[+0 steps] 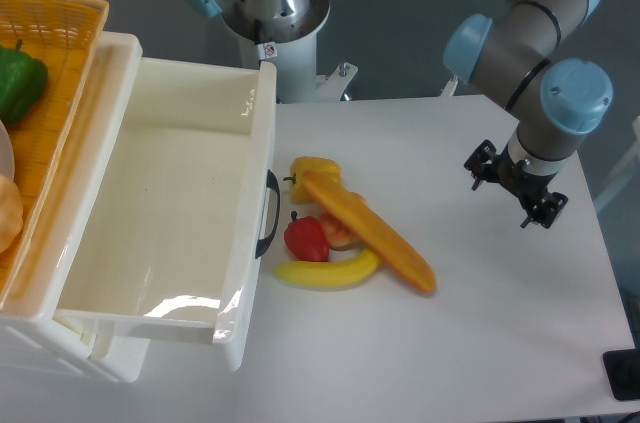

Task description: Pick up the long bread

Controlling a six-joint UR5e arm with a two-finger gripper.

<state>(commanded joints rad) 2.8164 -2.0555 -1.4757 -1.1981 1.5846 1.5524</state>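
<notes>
Nothing is picked up yet: the end effector (515, 186) hangs empty, fingers seemingly parted, while the long bread (368, 231) lies well off to its left on the worktop (480, 333), ungrasped.

Orange-golden long bread (370, 230); yellow banana (328, 272); red strawberry (307, 240); white drawer (170, 213); green pepper (18, 81); white surface (450, 343).

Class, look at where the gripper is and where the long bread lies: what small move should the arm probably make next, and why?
Probably swing the gripper left and forward over the long bread. The gripper hangs off to the right, apart from the loaf, which lies diagonally across the pile beside the banana.
</notes>
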